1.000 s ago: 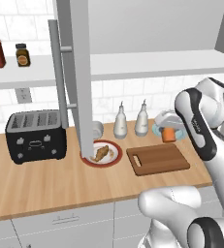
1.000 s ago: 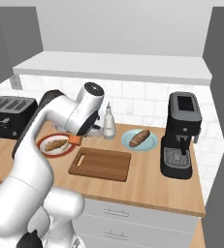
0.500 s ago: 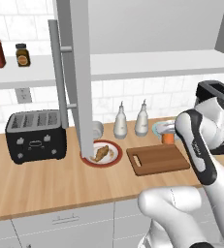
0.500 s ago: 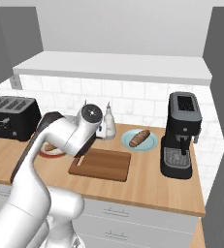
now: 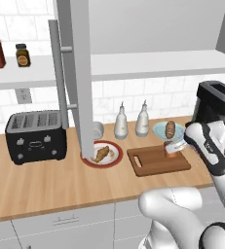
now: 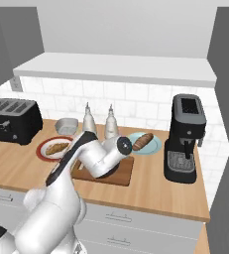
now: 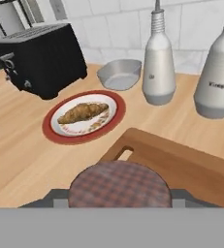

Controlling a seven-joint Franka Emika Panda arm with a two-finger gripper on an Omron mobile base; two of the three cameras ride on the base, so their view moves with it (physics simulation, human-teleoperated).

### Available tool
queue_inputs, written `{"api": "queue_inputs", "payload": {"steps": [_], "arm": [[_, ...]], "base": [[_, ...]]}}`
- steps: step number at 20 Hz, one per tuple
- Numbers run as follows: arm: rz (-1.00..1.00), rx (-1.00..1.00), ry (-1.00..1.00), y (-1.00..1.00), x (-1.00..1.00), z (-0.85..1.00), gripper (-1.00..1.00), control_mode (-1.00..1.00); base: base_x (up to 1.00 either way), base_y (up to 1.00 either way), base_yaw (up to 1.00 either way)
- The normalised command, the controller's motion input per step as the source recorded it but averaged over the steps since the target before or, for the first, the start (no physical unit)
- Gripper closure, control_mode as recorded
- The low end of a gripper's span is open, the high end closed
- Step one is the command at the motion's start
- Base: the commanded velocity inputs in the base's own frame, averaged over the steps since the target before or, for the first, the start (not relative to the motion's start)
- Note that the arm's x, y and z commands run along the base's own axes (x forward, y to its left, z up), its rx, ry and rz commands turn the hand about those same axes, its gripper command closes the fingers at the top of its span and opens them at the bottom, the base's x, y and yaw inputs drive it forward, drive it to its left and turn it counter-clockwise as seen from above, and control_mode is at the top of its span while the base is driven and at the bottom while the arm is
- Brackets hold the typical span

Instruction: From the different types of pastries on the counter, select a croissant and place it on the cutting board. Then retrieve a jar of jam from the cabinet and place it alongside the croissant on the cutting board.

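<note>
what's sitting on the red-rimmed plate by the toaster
The croissant lies alone on the red-rimmed plate, beside a printed pattern. Whatever is beneath the pastry is covered.

White square tiles point(image 6: 136, 106) are lining the back wall under a long white shelf point(image 6: 116, 69), with plain grey wall rising above it. A black toaster point(image 5: 35, 137) is sitting at the left, a black coffee machine point(image 6: 186, 139) at the right, and two white bottles point(image 5: 132, 120) are standing against the tiles. White drawer fronts point(image 6: 136, 221) are running below
</note>
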Motion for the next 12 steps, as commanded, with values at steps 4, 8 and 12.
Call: {"api": "queue_inputs", "payload": {"steps": [4,8,12], "arm": [[0.5,0.0,-0.17,-0.31,0.37,-0.42,1.0,-1.0],[0.35,0.0,-0.09,-0.08,0.11,-0.19,1.0,-1.0],[0.0,0.0,0.03,0.04,0.09,0.0,1.0,-1.0]], "base": [[0.0,0.0,0.0],[0.0,0.0,0.0],[0.0,0.0,0.0]]}}
